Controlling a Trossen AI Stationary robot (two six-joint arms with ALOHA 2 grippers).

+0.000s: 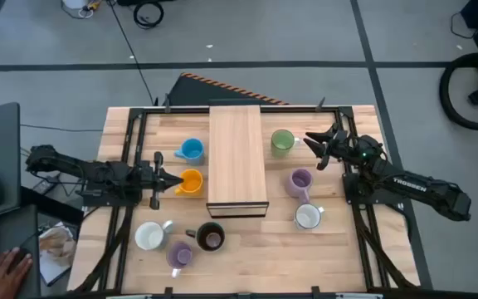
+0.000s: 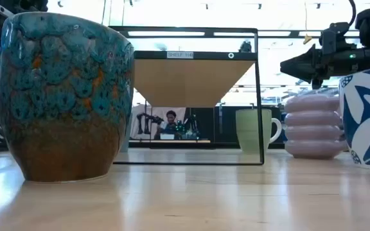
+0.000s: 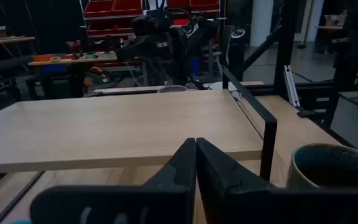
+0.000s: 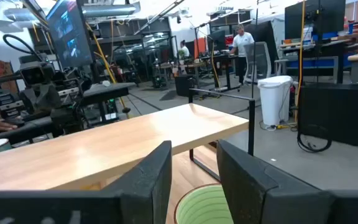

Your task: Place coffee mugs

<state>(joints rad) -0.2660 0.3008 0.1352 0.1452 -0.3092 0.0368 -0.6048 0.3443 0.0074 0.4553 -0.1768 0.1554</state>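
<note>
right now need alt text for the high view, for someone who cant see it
Eight coffee mugs stand on a wooden table around a raised shelf. The shut left gripper sits beside the orange mug; the open right gripper beside the green mug.

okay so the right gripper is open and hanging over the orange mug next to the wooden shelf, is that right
Not quite. The right gripper is open beside the wooden shelf, but the mug under it is the green mug, not the orange one. The right wrist view shows the green rim between its open fingers. The orange mug sits on the shelf's other side, at the left gripper.
</note>
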